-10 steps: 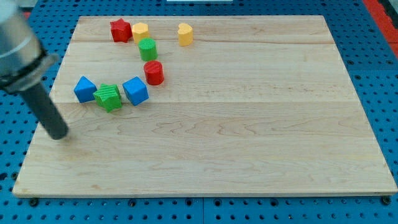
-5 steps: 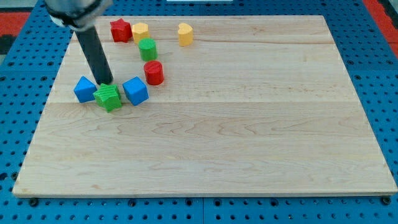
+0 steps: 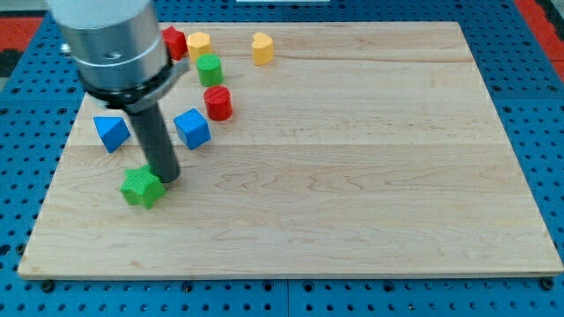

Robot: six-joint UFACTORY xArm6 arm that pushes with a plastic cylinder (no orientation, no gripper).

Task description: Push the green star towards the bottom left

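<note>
The green star [image 3: 141, 187] lies on the wooden board [image 3: 352, 176] at the view's left, below the other blocks. My tip [image 3: 167, 179] touches the star's upper right side. The dark rod rises from there up to the metal arm body at the view's top left. A blue triangular block [image 3: 111, 132] lies up-left of the star and a blue cube [image 3: 192, 129] up-right of it, each apart from the star.
A red cylinder [image 3: 218, 103] and a green cylinder [image 3: 210, 70] stand above the blue cube. A red star [image 3: 175, 40], partly hidden by the arm, a yellow block [image 3: 199, 43] and a yellow heart [image 3: 262, 48] lie near the board's top edge.
My tip has moved down and slightly right, pushing the green star down-left out from between the two blue blocks. The blue triangular block has shifted a little left.
</note>
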